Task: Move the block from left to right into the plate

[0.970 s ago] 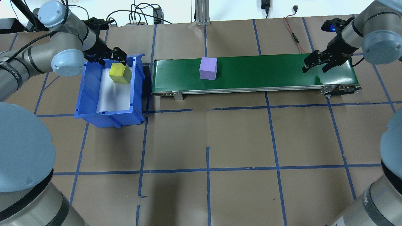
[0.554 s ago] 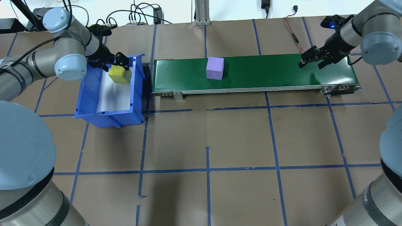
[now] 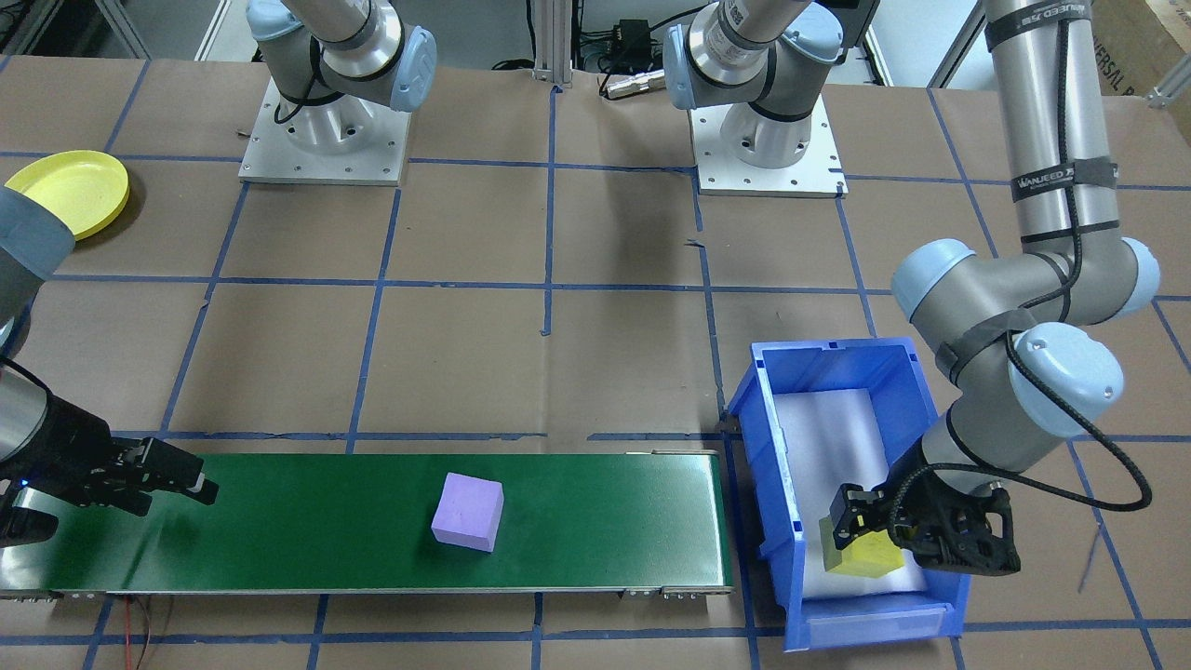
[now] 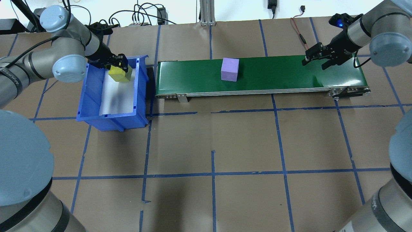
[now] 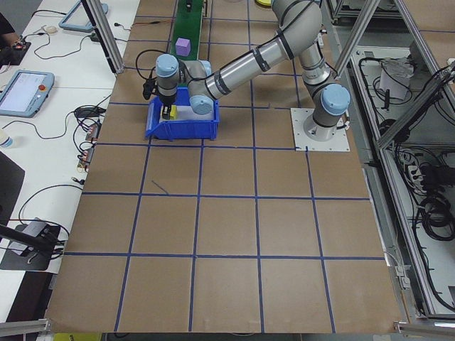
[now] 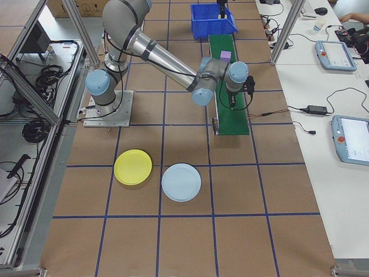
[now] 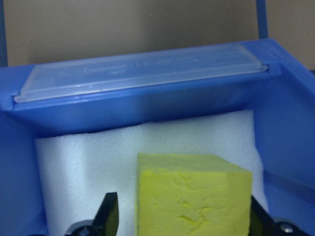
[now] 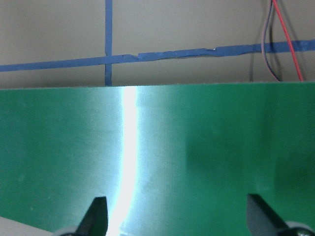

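Left gripper [image 4: 117,63]: straddles yellow block [image 4: 117,74] in blue bin [image 4: 111,120], contact unclear, block half-hidden. Right gripper [image 4: 317,59]: agape, empty, over belt [image 4: 276,75] beyond bin.

Yellow block [image 7: 192,194]: foam-like, matt, with a rough and slightly pitted surface.
Purple block [image 4: 229,69]: matt, smooth faces, it looks like foam also.
Bin [image 4: 91,106]: blue plastic, smooth, with a little shine on the walls.
Bin lining [image 7: 88,167]: white foam sheet, soft and finely grained.
Conveyor belt [image 8: 197,147]: green, finely woven texture, satin, it reflects a bright band of light.
Belt frame [image 4: 257,92]: bare metal, silver.
Table cover [image 4: 244,141]: brown paper, matt, with blue tape lines.
Yellow plate [image 3: 70,191]: plastic, smooth, slightly glossy.
Arm joints [image 3: 1061,381]: light blue plastic caps on grey metal tubes.
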Action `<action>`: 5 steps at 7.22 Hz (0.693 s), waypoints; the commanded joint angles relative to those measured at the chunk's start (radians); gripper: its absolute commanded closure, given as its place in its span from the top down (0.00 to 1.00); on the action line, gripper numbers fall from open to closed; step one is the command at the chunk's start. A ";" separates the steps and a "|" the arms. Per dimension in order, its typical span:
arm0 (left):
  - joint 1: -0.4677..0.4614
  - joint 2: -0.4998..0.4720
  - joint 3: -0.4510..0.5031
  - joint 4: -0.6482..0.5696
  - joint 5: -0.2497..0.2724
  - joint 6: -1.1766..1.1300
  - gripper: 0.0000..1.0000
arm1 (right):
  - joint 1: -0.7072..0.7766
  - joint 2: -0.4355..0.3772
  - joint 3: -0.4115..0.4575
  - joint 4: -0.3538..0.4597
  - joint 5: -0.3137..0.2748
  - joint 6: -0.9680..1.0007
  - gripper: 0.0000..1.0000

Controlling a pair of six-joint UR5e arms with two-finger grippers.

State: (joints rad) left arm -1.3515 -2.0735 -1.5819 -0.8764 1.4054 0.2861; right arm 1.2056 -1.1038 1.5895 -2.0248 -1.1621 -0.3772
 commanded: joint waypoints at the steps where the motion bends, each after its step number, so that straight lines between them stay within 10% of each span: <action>1: -0.006 0.129 0.006 -0.001 -0.008 0.002 0.45 | 0.000 0.001 0.001 0.000 0.002 0.004 1.00; 5: -0.188 0.164 -0.015 -0.013 -0.103 -0.005 0.47 | 0.000 -0.002 0.004 -0.002 0.004 0.008 0.99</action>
State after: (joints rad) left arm -1.4786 -1.8953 -1.5832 -0.8884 1.3109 0.2835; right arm 1.2057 -1.1051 1.5905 -2.0258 -1.1577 -0.3710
